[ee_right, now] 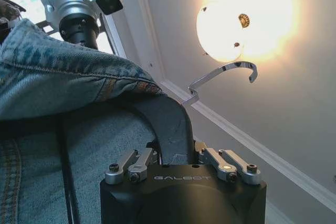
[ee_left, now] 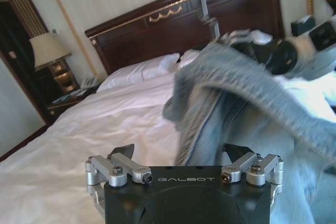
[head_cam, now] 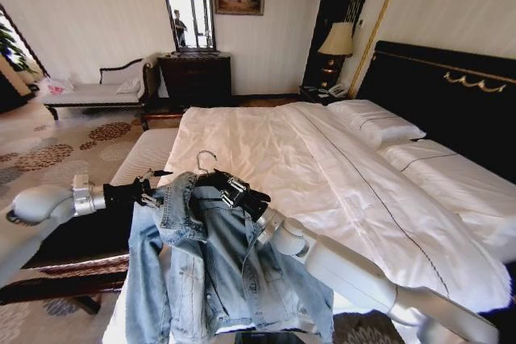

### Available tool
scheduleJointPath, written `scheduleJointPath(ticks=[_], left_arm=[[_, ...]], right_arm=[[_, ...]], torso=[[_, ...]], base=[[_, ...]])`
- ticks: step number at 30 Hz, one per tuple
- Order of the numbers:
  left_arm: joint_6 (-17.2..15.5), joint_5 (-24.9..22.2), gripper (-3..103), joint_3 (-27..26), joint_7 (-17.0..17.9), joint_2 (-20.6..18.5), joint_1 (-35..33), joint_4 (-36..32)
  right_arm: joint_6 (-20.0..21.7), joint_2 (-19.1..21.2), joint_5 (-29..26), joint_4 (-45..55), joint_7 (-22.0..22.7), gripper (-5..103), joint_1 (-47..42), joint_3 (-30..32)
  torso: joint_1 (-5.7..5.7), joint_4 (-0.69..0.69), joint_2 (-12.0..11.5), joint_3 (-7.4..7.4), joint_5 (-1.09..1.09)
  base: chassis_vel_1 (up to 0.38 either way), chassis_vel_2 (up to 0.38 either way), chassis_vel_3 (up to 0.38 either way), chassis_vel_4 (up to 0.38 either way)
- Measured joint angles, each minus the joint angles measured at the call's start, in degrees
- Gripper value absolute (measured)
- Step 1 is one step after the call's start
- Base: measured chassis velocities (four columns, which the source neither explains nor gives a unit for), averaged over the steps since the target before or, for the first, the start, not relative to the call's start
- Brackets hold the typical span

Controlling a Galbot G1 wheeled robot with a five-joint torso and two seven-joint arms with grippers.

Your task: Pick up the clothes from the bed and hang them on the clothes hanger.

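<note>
Denim jacket [head_cam: 218,271] held clear of the bed [head_cam: 322,167], draped over the black clothes hanger [head_cam: 211,179], silver hook [head_cam: 205,155] poking up above the collar. One shoulder already seated over the hanger's arm on the right-hand side; collar and other shoulder bunched toward the left, sleeves and hem hanging loose below, over the near corner of the mattress.

Right pincer [head_cam: 222,185] closed on the hanger just under the hook: in the right wrist view, black hanger arm [ee_right: 170,129] rising straight out from between the shut fingers, hook [ee_right: 223,74] curving above, denim [ee_right: 63,77] folded over the top beside it. Whole weight of jacket and hanger carried there.

Left pincer [head_cam: 153,196] at the jacket's left shoulder edge, level with the hanger. In the left wrist view, fingers [ee_left: 122,150] spread apart, a fold of denim [ee_left: 210,129] hanging just ahead and between them, not clamped.

Step in hand, by the look of it: dressing the jacket onto the hanger, second shoulder not yet settled. Next move likely calling for a pinch on that loose fold and a pull outward and over the free end of the hanger, right arm kept steady so the hook stays upright. Risk, as a judgement: heavy denim sliding off the seated side if tugged too hard.
</note>
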State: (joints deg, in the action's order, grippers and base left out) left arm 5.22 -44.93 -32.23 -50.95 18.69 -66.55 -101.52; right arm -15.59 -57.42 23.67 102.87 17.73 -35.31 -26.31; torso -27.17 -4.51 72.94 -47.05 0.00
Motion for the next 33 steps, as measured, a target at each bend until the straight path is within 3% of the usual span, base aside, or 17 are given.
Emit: scheduleJointPath(ticks=[2, 4, 7, 10, 11, 15, 17, 19, 21, 33], left_arm=[[-0.48, -1.11, 88, 0.39, 0.72, 0.80, -0.30, -1.43], [-0.83, -1.75, 88, 0.49, 1.00, 1.09, -0.61, -2.20], [-1.01, -3.18, 72, 0.28, 1.30, 1.06, -1.98, -3.47], [-1.02, -3.43, 66, -0.04, 1.14, 0.84, -2.67, -3.65], [-1.02, -3.71, 56, -0.30, 0.99, 0.74, -3.19, -3.66], [-1.01, -3.92, 50, -0.57, 0.86, 0.69, -3.75, -3.63], [-0.94, -3.98, 34, -0.86, 0.87, 0.87, -4.46, -3.65], [-0.94, -3.98, 34, -0.89, 0.90, 0.93, -4.53, -3.66], [-0.77, -3.81, 24, -1.10, 0.94, 1.26, -4.92, -3.84], [-0.16, -4.71, 24, -3.16, 1.37, 1.35, -7.20, -4.60]], right_arm=[[0.00, -0.33, 0.05, -0.38, 0.05, 29, 0.31, -0.09], [0.01, -0.35, 0.06, -0.41, 0.07, 29, 0.45, -0.10], [0.05, -0.31, 0.12, -0.42, 0.08, 29, 0.49, -0.20], [0.11, -0.31, 0.12, -0.42, 0.09, 29, 0.47, -0.23], [0.14, -0.31, 0.16, -0.42, 0.11, 29, 0.44, -0.27], [0.17, -0.33, 0.20, -0.42, 0.14, 29, 0.45, -0.30], [0.21, -0.40, 0.21, -0.43, 0.15, 29, 0.44, -0.33], [0.21, -0.40, 0.22, -0.42, 0.15, 29, 0.44, -0.34], [0.25, -0.34, 0.20, -0.31, 0.18, 29, 0.45, -0.34], [0.30, -0.19, -0.38, 0.05, 0.36, 29, 0.42, -0.42]], torso=[[-0.01, 0.00, 0.00, 0.00, -0.01], [-0.01, 0.00, 0.00, -0.01, 0.00], [0.00, 0.00, 0.00, 0.00, 0.00], [0.00, 0.00, 0.00, 0.00, 0.00], [0.00, 0.01, 0.00, 0.00, 0.00], [0.00, 0.00, 0.00, 0.00, 0.00], [0.00, 0.00, 0.00, 0.00, 0.00], [0.00, 0.00, 0.00, 0.00, 0.00], [0.00, 0.00, 0.00, 0.00, -0.01], [0.00, 0.00, 0.00, 0.00, 0.00]], base=[[0.000, 0.000, 0.000, 0.000], [0.000, 0.000, 0.000, 0.000], [0.000, 0.000, 0.000, 0.000], [0.000, 0.000, 0.000, 0.000], [0.000, 0.000, 0.000, 0.000], [0.000, 0.000, 0.000, 0.000], [0.000, 0.000, 0.000, 0.000], [0.000, 0.000, 0.000, 0.000], [0.000, 0.000, 0.000, 0.000], [0.000, 0.000, 0.000, 0.000]])
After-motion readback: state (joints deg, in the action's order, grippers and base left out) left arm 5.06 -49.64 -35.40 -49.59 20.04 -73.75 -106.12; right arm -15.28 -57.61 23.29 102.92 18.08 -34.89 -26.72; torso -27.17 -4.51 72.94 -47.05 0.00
